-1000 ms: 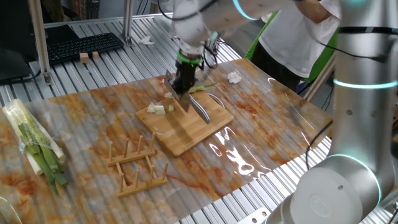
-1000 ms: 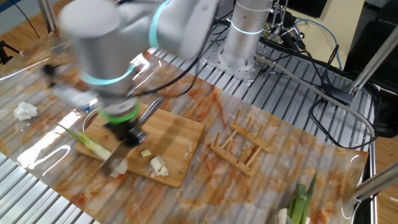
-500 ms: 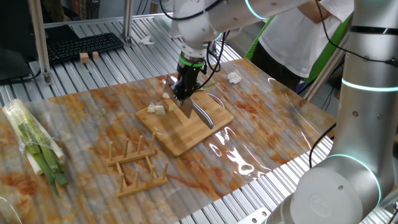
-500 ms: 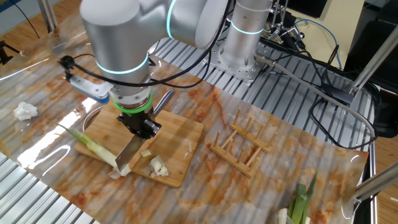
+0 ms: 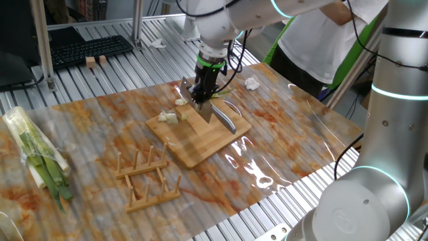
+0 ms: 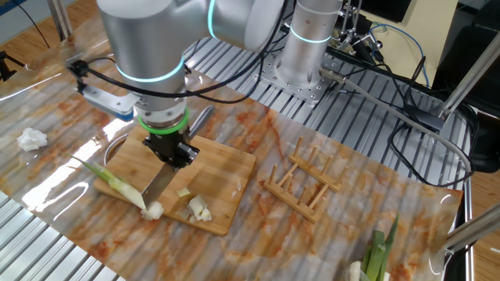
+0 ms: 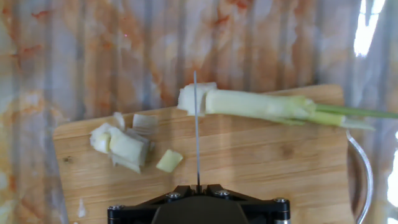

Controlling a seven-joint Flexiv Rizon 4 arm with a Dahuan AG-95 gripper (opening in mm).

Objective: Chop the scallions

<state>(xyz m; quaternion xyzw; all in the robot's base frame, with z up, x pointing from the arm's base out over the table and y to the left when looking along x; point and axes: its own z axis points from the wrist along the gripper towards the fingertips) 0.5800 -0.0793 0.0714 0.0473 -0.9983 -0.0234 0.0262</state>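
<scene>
the gripper (image 6: 173, 151) is clamped on a knife (image 6: 158, 181) whose blade stands over the white end of the scallion stalk (image 7: 267, 106) at the far edge of the wooden board (image 7: 261, 168). cut chunks (image 7: 124, 146) lie on the board's left part. the edge seems just above the stalk, though contact is unclear.

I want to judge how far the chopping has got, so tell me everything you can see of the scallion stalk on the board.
The scallion stalk lies flat along the wooden board's far edge, white at its cut end and fading to light green, with thin green leaves running past the board. The knife blade stands edge-on across its white end. Short pale chunks lie loose on the board beside it.
</scene>
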